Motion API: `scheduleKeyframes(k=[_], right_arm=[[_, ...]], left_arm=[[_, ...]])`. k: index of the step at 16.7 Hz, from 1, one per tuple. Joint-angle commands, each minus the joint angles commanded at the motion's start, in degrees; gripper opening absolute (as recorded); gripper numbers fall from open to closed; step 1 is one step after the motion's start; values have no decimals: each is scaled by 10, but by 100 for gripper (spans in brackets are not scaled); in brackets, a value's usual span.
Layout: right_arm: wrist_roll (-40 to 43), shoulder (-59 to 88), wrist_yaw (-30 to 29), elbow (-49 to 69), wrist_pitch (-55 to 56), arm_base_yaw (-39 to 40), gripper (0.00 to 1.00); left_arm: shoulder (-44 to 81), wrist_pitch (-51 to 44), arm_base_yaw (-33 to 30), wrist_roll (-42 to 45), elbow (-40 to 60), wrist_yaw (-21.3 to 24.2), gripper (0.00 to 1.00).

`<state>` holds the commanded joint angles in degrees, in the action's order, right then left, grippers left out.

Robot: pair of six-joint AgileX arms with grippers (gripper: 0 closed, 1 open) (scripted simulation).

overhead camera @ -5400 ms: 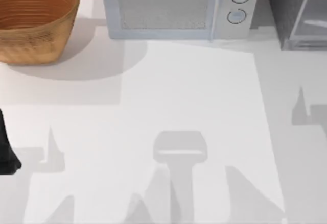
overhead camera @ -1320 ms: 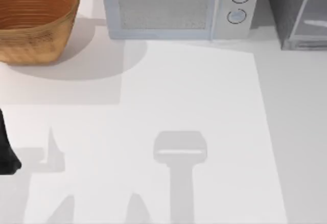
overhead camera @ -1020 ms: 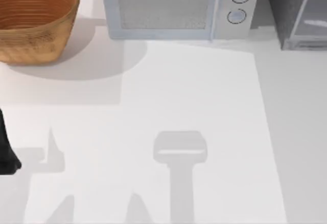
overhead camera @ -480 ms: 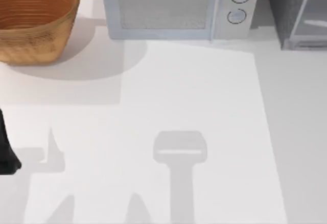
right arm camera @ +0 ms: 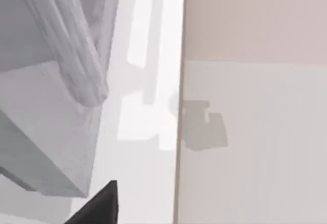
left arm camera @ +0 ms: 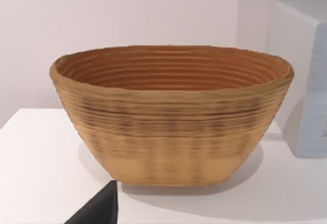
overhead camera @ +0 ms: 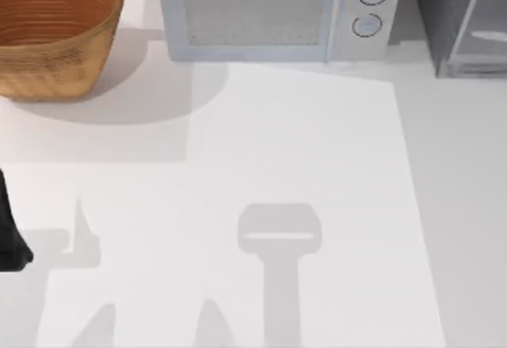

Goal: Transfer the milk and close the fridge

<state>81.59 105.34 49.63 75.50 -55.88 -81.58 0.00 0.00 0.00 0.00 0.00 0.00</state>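
The fridge [overhead camera: 463,19] stands just right of the microwave [overhead camera: 273,11], at the far right of the surface [overhead camera: 301,150], its pale door panel angled out, so it looks not yet closed. The right wrist view shows that grey cabinet [right arm camera: 46,132] close by, which suggests the right arm is beside it. I see no milk carton anywhere, so it may already be inside, though I can't confirm that. Neither pincer's opening can be told. To shut it well, I'd push flat against the door's free edge, slowly, towards the microwave. The left arm [overhead camera: 9,237] sits parked well forward of the basket [overhead camera: 51,31].
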Motion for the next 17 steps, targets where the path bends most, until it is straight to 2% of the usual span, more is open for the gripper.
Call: scheduleKeyframes(k=[5,9,12,17], right_arm=[[-255,1,-33,-5,207,152,100],[-398,0,-54,-8,337,245,100],[-444,-2,-62,-9,382,280,100],[-446,-6,-62,-13,386,276,100]], left_arm=[[0,0,0,0,0,0,100],[0,0,0,0,0,0,100],[0,0,0,0,0,0,100],[0,0,0,0,0,0,100]])
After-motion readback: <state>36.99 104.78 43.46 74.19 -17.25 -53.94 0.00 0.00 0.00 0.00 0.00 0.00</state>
